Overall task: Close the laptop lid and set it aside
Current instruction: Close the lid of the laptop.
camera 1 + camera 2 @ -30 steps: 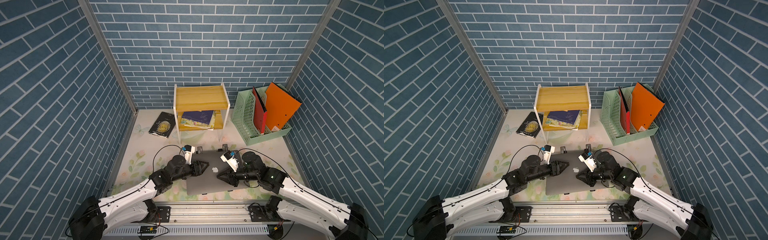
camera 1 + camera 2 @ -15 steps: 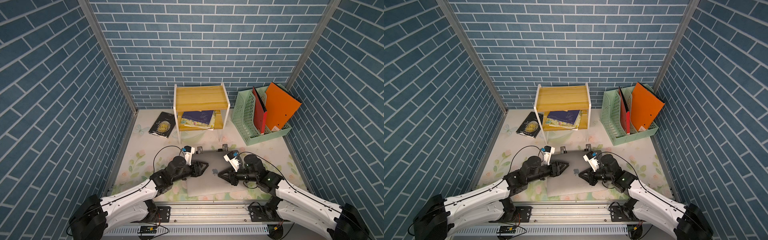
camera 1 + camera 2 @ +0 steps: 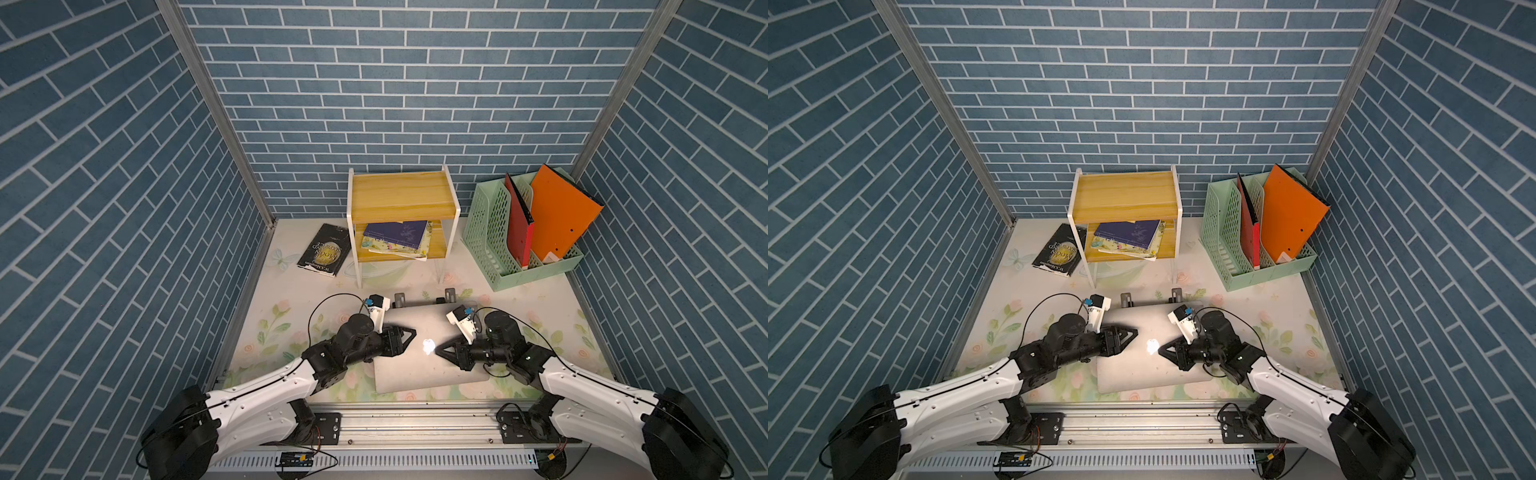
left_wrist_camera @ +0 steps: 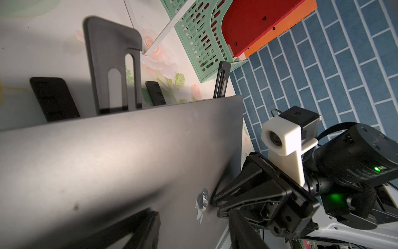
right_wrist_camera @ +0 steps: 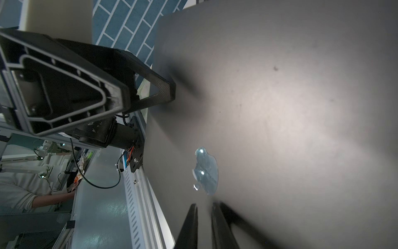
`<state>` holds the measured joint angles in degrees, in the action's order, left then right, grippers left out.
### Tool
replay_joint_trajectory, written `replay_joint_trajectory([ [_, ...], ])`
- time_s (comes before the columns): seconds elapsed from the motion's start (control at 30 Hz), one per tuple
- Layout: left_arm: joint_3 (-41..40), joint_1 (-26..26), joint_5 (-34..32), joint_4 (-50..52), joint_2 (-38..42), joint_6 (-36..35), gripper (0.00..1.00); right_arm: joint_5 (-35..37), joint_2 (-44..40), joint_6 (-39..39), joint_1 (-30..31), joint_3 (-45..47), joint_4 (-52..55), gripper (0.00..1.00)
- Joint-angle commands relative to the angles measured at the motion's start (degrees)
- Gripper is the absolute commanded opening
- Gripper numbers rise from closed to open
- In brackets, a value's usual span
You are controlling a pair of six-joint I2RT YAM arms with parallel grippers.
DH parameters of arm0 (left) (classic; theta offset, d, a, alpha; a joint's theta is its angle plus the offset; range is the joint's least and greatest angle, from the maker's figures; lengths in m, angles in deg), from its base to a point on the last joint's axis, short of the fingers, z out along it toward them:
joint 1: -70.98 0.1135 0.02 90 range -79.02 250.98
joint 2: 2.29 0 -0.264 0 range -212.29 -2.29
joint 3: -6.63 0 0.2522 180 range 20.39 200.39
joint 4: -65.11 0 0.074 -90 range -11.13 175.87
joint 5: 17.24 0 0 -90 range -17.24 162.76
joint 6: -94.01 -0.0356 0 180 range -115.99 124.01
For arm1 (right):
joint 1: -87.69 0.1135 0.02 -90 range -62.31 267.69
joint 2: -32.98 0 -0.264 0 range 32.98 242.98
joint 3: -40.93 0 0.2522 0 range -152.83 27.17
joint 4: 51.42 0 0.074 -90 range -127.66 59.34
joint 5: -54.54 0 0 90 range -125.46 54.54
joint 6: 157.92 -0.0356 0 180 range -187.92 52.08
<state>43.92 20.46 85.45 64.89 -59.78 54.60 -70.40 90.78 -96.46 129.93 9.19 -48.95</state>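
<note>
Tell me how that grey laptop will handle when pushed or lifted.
The laptop looks like a thin rigid metal slab, so it should move as one piece. Its smooth lid is probably slippery. It seems to rest on the black stand, so it may skid off.

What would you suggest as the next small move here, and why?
I would probably slide the open left gripper outward to the side edge of the laptop lid to start a grasp. The lid looks nearly shut, logo up, on the black stand, and the shut right gripper only touches its flat middle, which offers nothing to hold.
</note>
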Motion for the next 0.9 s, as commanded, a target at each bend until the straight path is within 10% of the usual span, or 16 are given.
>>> replay_joint_trajectory([
  [0.0, -0.7, -0.2, -0.5, -0.8, 0.8, -2.4, 0.59, 1.7, 1.5, 0.1, -1.2, 2.1, 0.1, 0.15],
  [0.43, -4.6, -0.2, -6.2, -3.1, 14.3, -20.5, 0.81, 2.0, -0.6, 1.5, -2.5, 3.4, 0.0, 0.19],
  [0.7, -19.0, 1.0, -11.8, -12.7, 34.8, -16.3, 1.0, 3.3, -6.7, 2.3, -3.7, 3.5, 2.6, 0.25],
  [0.87, -18.9, 5.4, -12.5, -0.9, 45.3, -12.5, 1.0, 0.3, -7.5, 1.6, -4.9, 4.7, -1.8, 0.27],
])
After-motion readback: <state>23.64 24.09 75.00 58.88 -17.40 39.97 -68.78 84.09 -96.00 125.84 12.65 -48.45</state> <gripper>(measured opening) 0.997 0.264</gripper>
